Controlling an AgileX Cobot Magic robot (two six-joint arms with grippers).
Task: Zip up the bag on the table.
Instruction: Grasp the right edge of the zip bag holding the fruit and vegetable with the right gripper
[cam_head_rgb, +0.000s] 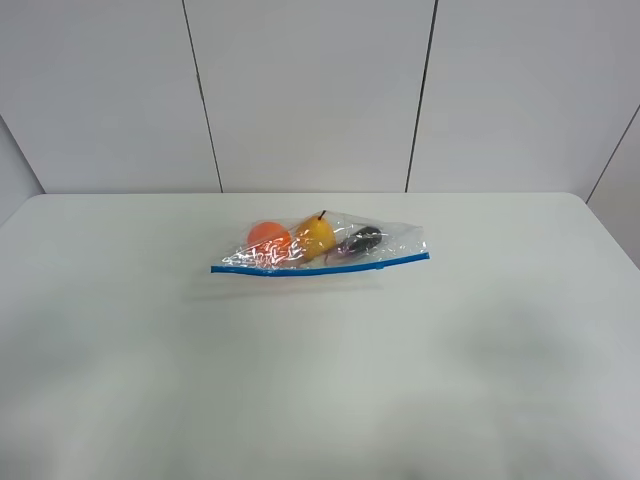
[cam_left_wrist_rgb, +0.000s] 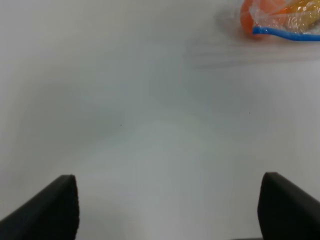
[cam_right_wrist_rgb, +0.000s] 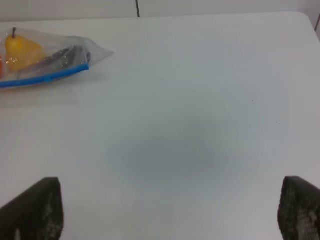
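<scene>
Exterior high: we're seeing the bag (cam_head_rgb: 330, 240) lying in the middle of the desk (cam_head_rgb: 320, 400), long axis running left-right, blue zipper strip (cam_head_rgb: 320, 265) along the edge facing the arms, neither arm showing. Left wrist: the left end effector (cam_left_wrist_rgb: 167, 205) is hanging released, jaws wide apart over bare desk, with the orange fruit (cam_left_wrist_rgb: 247, 20) end of the bag well ahead and inward. Right wrist: the right end effector (cam_right_wrist_rgb: 170, 210) is hanging released and empty too, the dark fruit (cam_right_wrist_rgb: 75, 54) end well ahead and inward, so we're judging neither arm clearly nearer.
</scene>
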